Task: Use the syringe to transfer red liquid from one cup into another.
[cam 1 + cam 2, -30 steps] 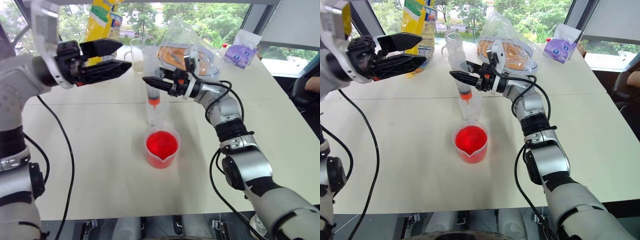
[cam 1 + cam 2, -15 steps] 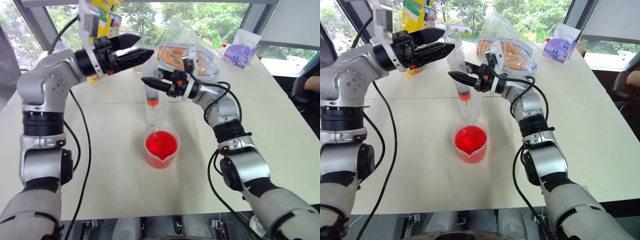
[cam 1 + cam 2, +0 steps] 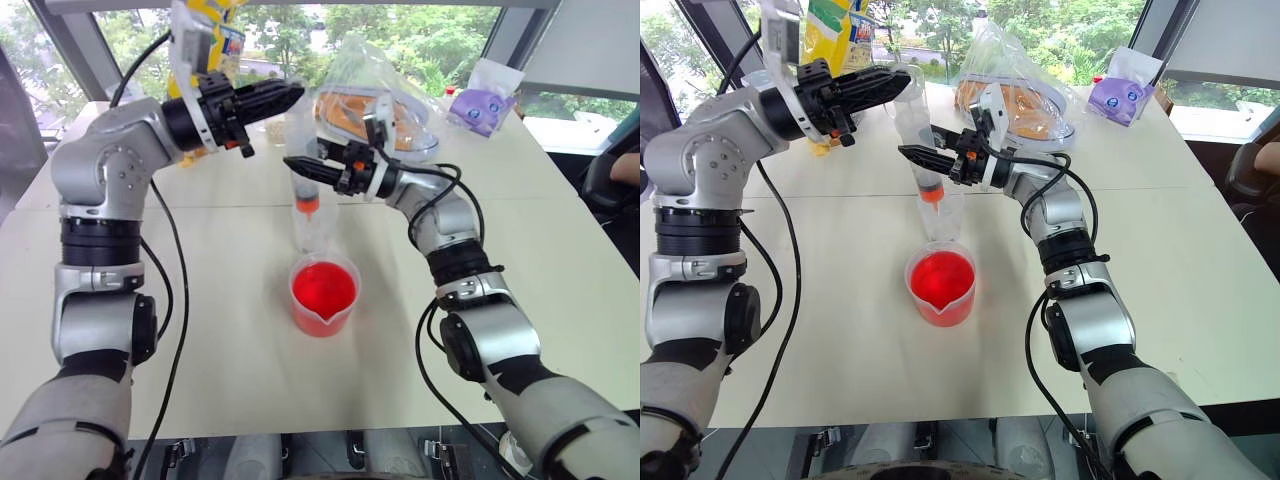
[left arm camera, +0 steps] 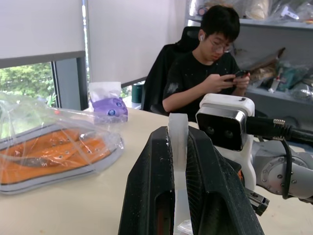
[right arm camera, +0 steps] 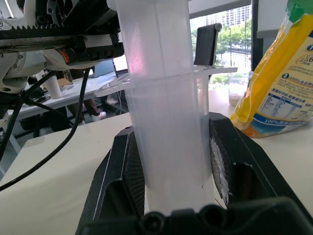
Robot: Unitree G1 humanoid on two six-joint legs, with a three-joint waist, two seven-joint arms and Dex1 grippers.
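The right gripper (image 3: 300, 166) clamped the syringe (image 3: 303, 160) barrel, holding it upright with its orange tip over the slim cup (image 3: 312, 228) — just behind the spouted cup (image 3: 323, 295) of red liquid (image 3: 322, 287). The left gripper (image 3: 290, 96) was closed on the plunger (image 4: 178, 147) top — fingers pinching its white flange.

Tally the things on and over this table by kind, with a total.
Cups: 4 (spouted cup of red liquid, slim clear cup, cup with beige grains, another clear cup left of the yellow bag)
Syringe: 1
Bags and packs: 3 (yellow bag, clear bag of orange shoes, purple pack)
Total: 8
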